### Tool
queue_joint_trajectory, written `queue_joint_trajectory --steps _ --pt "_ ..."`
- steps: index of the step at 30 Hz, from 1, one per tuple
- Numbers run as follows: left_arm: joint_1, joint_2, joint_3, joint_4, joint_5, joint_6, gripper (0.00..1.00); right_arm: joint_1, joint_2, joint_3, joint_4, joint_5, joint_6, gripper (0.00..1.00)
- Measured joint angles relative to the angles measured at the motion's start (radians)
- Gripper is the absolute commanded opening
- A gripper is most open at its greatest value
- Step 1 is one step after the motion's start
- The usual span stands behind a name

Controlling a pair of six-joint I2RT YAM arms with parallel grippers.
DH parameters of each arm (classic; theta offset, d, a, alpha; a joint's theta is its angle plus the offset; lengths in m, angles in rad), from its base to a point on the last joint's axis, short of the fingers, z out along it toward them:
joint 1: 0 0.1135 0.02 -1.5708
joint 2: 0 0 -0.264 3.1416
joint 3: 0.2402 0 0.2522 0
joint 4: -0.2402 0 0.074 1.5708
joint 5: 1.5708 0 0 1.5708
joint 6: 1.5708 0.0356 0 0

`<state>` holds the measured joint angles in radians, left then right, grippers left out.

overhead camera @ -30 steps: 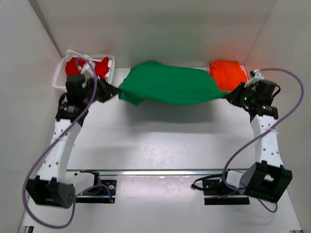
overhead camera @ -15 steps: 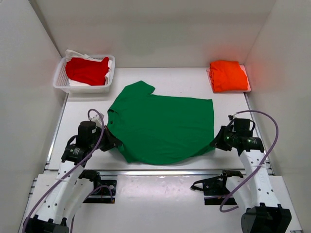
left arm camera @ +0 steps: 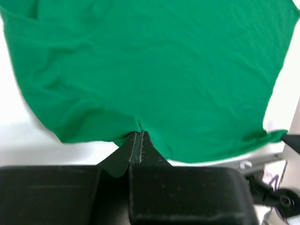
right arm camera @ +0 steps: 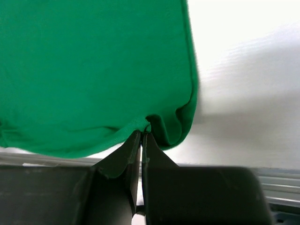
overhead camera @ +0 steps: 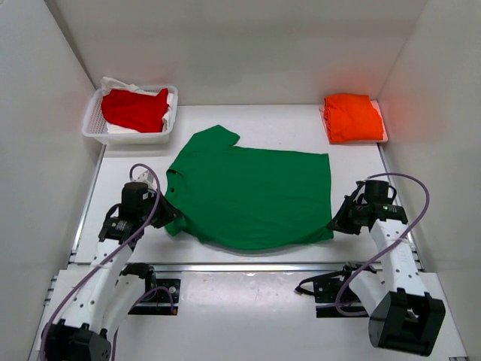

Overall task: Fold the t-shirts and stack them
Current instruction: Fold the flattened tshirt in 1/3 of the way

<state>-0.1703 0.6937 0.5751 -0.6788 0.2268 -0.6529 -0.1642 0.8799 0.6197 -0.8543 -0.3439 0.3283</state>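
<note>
A bright green t-shirt [overhead camera: 252,194] lies spread on the table's middle, one sleeve pointing toward the back left. My left gripper [overhead camera: 171,219] is shut on its near left edge; the wrist view shows the cloth [left arm camera: 150,75] pinched at the fingertips [left arm camera: 139,133]. My right gripper [overhead camera: 334,222] is shut on the near right corner, where the hem [right arm camera: 93,70] bunches at the tips [right arm camera: 142,132]. A folded orange t-shirt [overhead camera: 352,117] rests at the back right. A red t-shirt [overhead camera: 135,107] lies crumpled in the basket at the back left.
The white mesh basket [overhead camera: 98,130] stands at the back left corner. White walls close in the table on three sides. A metal rail [overhead camera: 255,265] runs across the near edge between the arm bases, with cables looping beside each arm.
The green t-shirt, held stretched in the air at the back a second ago, has been brought down and toward the near edge; both grippers stayed shut on it and now sit low near the rail.
</note>
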Motion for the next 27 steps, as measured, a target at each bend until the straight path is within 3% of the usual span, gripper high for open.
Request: queue_joint_trajectory --steps 27 --pt "0.097 0.479 0.134 0.322 -0.058 0.071 0.00 -0.048 0.384 0.111 0.299 -0.009 -0.039 0.00"
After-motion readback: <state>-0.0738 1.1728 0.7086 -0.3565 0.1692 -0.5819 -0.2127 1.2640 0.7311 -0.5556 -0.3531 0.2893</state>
